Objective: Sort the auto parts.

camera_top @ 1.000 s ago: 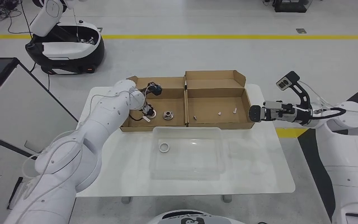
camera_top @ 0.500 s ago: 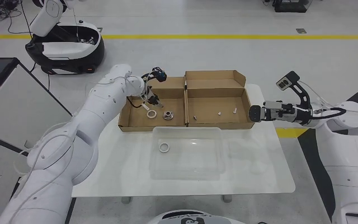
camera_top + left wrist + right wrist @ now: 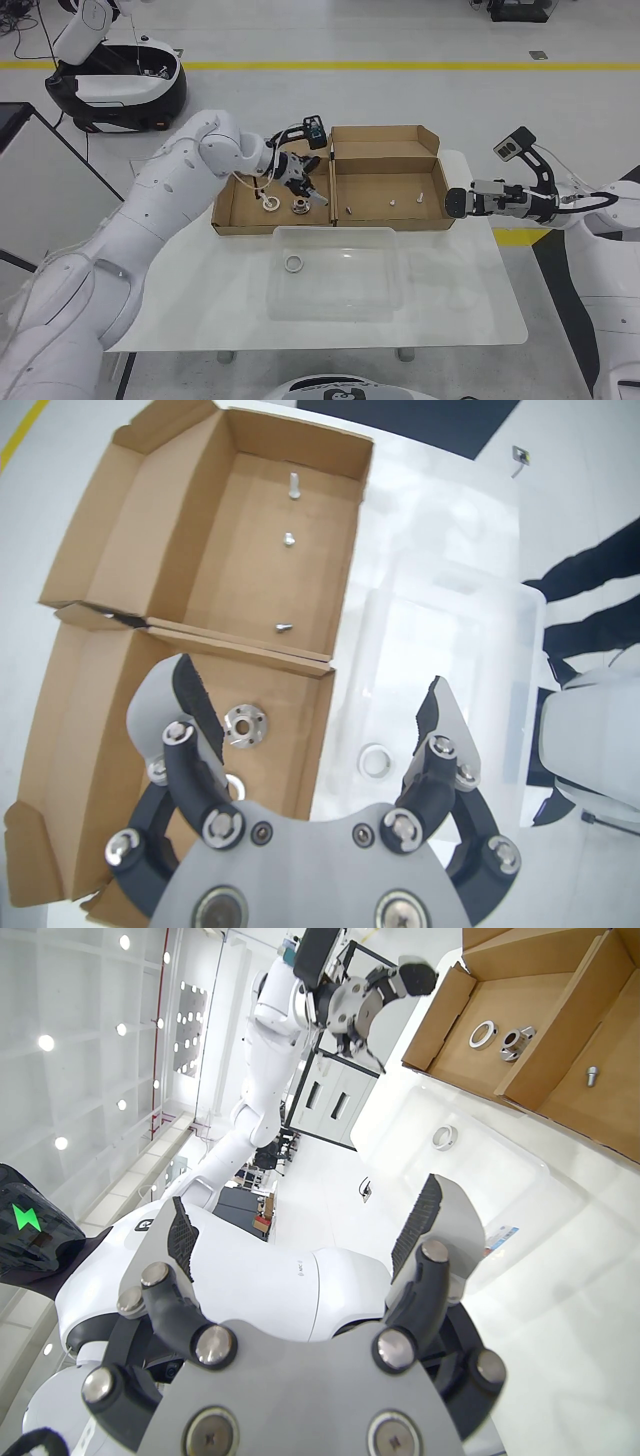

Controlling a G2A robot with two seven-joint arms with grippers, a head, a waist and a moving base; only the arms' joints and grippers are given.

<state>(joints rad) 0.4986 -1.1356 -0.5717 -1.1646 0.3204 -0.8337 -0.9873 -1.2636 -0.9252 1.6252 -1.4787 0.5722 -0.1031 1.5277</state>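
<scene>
Two joined cardboard boxes sit at the table's far side. The left box (image 3: pixel 232 205) holds a metal flange (image 3: pixel 299 206) (image 3: pixel 246 726) and a flat ring (image 3: pixel 270 207) (image 3: pixel 482 1035). My left gripper (image 3: pixel 311 189) (image 3: pixel 310 695) hovers open and empty above the flange, near the divider. The right box (image 3: pixel 385 175) contains three small bolts (image 3: pixel 393 203) (image 3: pixel 288 540). A white ring (image 3: pixel 293 263) (image 3: pixel 375 760) lies in the clear bin (image 3: pixel 340 300). My right gripper (image 3: pixel 452 203) (image 3: pixel 305 1213) stays open and empty beside the right box's outer end.
The clear bin stands just in front of the boxes, taking up the table's middle. Bare white table (image 3: pixel 460 290) lies to the right of the bin and to its left. Another robot base (image 3: pixel 120 85) stands on the floor beyond the table.
My left arm has swung to the right, from the ring in the left box to above the flange by the divider, with its wrist turned. The right arm has not moved.
</scene>
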